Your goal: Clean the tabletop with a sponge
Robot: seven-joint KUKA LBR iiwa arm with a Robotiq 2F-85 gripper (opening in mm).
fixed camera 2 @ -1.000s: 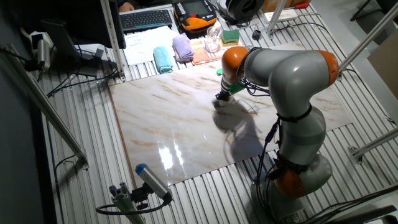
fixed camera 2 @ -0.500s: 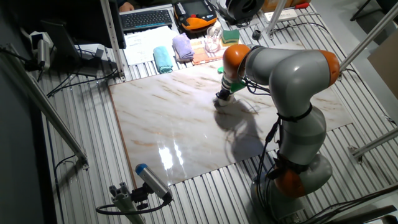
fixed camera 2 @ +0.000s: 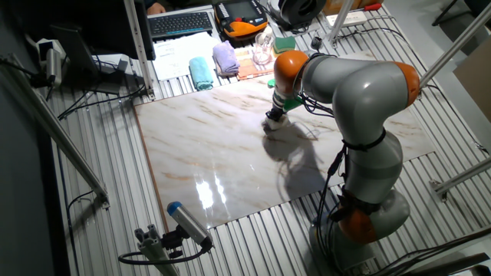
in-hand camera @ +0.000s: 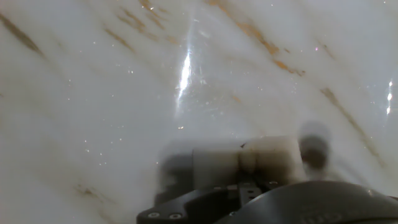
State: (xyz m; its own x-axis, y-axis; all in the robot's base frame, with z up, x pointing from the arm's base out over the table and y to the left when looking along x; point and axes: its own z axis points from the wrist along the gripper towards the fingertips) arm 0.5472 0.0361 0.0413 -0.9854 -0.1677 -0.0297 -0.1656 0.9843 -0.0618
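The tabletop is a glossy white marble-look slab with brown veins, lying in the middle of the fixed view. My gripper points down onto its upper middle part. In the hand view the tabletop fills the frame, and the cream sponge shows as a pale block at the bottom, pressed flat on the slab. The gripper is shut on the sponge, with only its dark base showing. In the fixed view the sponge is just visible as a small pale block under the hand.
Beyond the slab's far edge lie a teal cloth, a lilac cloth, a green-and-yellow sponge and a clear glass. A keyboard sits further back. A blue-tipped camera is mounted on a post near the front edge.
The hand has shifted very slightly toward the far side of the slab; the grip has not changed.
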